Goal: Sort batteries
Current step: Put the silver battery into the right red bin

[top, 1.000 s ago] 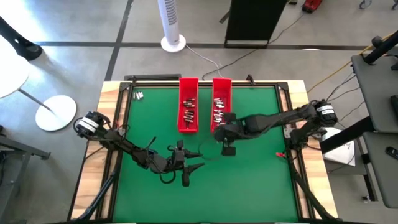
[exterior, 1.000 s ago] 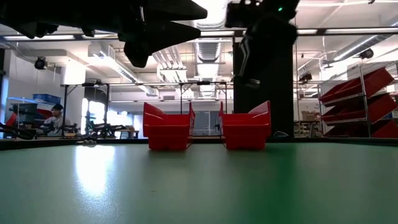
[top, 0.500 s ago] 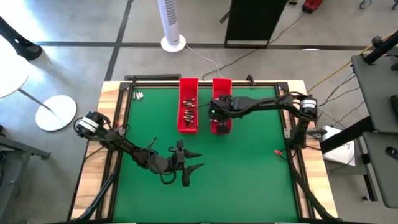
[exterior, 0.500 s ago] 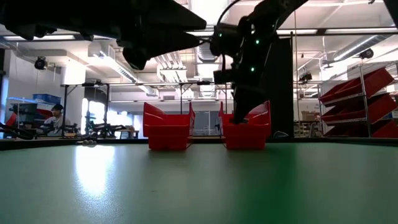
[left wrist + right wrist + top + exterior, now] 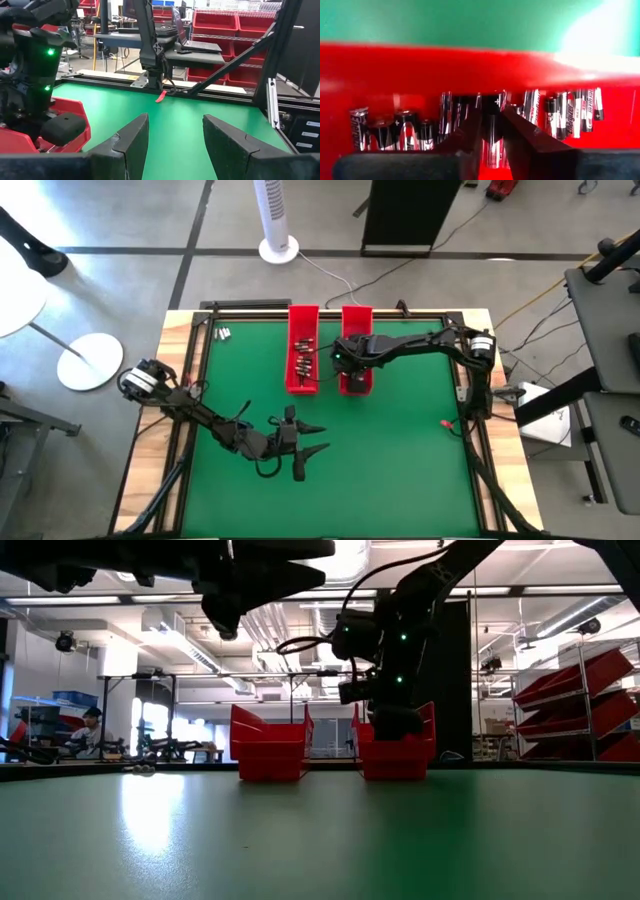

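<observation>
**Right gripper down in right bin over batteries, left gripper idle and spread**

While the left gripper [image 5: 305, 437] hangs above the near middle of the green table [image 5: 400, 470] with fingers [image 5: 131, 137] spread apart and nothing between them, the right gripper [image 5: 352, 372] reaches into the right red bin [image 5: 357, 317], at its near end. Right wrist view: its fingers [image 5: 470, 131] stand a narrow slit apart, with one dark battery [image 5: 492, 131] showing in the slit; cannot tell if it is pinched or just behind them. More batteries [image 5: 555, 112] lie side by side along the bin floor, silver and black. One at the far end reads "Energizer" [image 5: 358, 126]; others carry the same red-and-silver label, too small to read, with plus marks on several. Left red bin [image 5: 303, 350] also holds batteries [image 5: 303, 358]. Few loose batteries [image 5: 222, 333] lie at the table's far left corner, well apart from both bins. Low view shows both bins side by side, right arm dipping into the right one.
</observation>
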### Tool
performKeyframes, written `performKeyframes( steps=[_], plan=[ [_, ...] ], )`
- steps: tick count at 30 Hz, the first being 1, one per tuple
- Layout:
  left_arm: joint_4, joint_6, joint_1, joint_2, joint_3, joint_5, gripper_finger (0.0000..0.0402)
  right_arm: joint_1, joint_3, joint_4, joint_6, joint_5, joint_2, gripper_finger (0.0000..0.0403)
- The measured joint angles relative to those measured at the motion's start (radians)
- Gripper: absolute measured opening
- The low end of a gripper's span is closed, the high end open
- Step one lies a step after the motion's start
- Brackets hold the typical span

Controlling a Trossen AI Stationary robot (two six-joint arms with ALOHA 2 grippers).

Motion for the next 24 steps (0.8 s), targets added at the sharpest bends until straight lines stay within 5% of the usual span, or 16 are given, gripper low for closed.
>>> performKeyframes(
  steps=[12,18,24],
  plan=[
    [0.018,0.004,-0.032,-0.054,0.000,-0.046,0.0168,0.054,0.000,-0.031,0.001,0.124,-0.049,0.0168],
    [-0.048,0.010,-0.060,-0.081,0.000,-0.058,0.0168,0.257,0.000,-0.056,-0.006,0.387,-0.242,0.0188],
    [-0.129,-0.039,-0.059,-0.081,-0.001,-0.170,0.0168,0.537,-0.022,-0.051,0.266,0.412,-0.456,0.0180]
  ],
)
